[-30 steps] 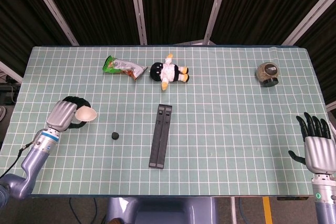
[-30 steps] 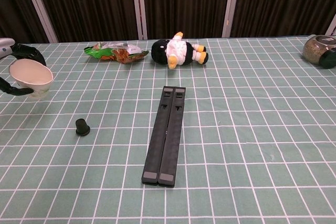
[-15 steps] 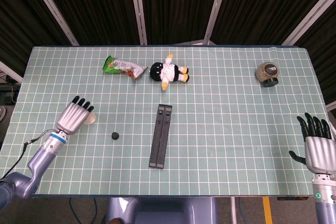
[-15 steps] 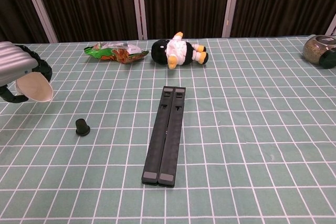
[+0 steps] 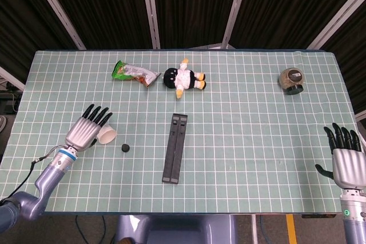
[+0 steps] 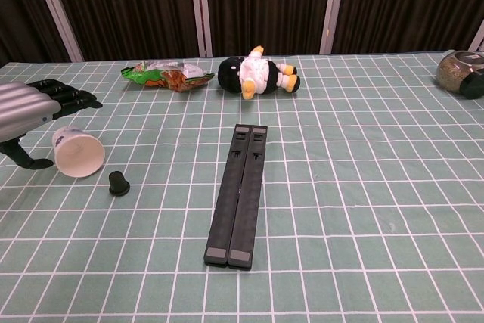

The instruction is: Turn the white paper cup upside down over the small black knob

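The left hand (image 5: 88, 131), fingers spread, lay against the tipped white paper cup (image 6: 76, 153) just left of the small black knob (image 6: 118, 183); the right hand (image 5: 346, 157) hung spread, holding nothing.

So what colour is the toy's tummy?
White, on the black stuffed toy; chest view shows it best.

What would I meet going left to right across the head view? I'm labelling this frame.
Left hand → white paper cup → small black knob → black bars → jar → right hand.
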Controlling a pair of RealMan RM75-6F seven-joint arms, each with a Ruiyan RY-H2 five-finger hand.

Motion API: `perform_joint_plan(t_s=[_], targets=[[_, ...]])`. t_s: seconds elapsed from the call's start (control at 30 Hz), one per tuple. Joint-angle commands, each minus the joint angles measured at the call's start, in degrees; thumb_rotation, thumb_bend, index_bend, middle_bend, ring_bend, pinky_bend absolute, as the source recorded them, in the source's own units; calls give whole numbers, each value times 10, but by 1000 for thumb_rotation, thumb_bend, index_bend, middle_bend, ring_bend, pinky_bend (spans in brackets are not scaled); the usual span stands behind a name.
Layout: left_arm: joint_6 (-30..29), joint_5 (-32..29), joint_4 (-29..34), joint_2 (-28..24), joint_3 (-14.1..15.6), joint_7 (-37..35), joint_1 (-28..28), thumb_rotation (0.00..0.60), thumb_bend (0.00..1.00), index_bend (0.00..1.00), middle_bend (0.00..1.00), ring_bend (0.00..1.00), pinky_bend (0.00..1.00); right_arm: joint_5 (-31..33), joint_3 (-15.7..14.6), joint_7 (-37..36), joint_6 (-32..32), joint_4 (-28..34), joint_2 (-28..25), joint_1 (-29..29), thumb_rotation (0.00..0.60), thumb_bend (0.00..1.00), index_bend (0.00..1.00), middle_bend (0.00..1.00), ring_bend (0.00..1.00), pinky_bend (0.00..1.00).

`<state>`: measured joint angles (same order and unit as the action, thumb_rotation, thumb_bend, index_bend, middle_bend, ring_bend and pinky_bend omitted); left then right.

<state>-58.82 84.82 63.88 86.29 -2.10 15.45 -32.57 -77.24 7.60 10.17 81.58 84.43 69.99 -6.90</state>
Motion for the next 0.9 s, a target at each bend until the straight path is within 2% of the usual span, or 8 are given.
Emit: perform_joint_plan(t_s=[0.03, 0.17, 0.23, 0.43, 0.77, 0.9], targets=[[11, -24, 46, -30, -14, -142, 8, 600, 267, 0, 0, 0, 0, 0, 0, 0, 0, 0, 0, 0, 600, 0, 86, 0, 0, 0], [34, -17, 54, -69, -14, -322, 7, 600, 266, 0, 0, 0, 0, -1, -1, 3, 0, 1, 1, -1, 600, 0, 86, 0, 0, 0], [39, -9, 44, -75, -11, -379, 5, 600, 266, 0, 0, 0, 0, -2, -1, 4, 0, 2, 1, -1, 600, 0, 86, 0, 0, 0], [27, 34, -54, -55, 5, -592, -1, 600, 265, 27, 0, 0, 0, 1, -1, 13, -3, 0, 6, -3, 600, 0, 86, 0, 0, 0], [18, 87, -191, 5, 42, -675, -24, 600, 262, 61, 0, 0, 0, 7, 0, 28, -3, -1, 14, -5, 600, 0, 86, 0, 0, 0], [1, 116, -247, 17, 70, -722, -27, 600, 264, 61, 0, 10, 2, 12, 2, 32, 0, -2, 15, -4, 600, 0, 86, 0, 0, 0]])
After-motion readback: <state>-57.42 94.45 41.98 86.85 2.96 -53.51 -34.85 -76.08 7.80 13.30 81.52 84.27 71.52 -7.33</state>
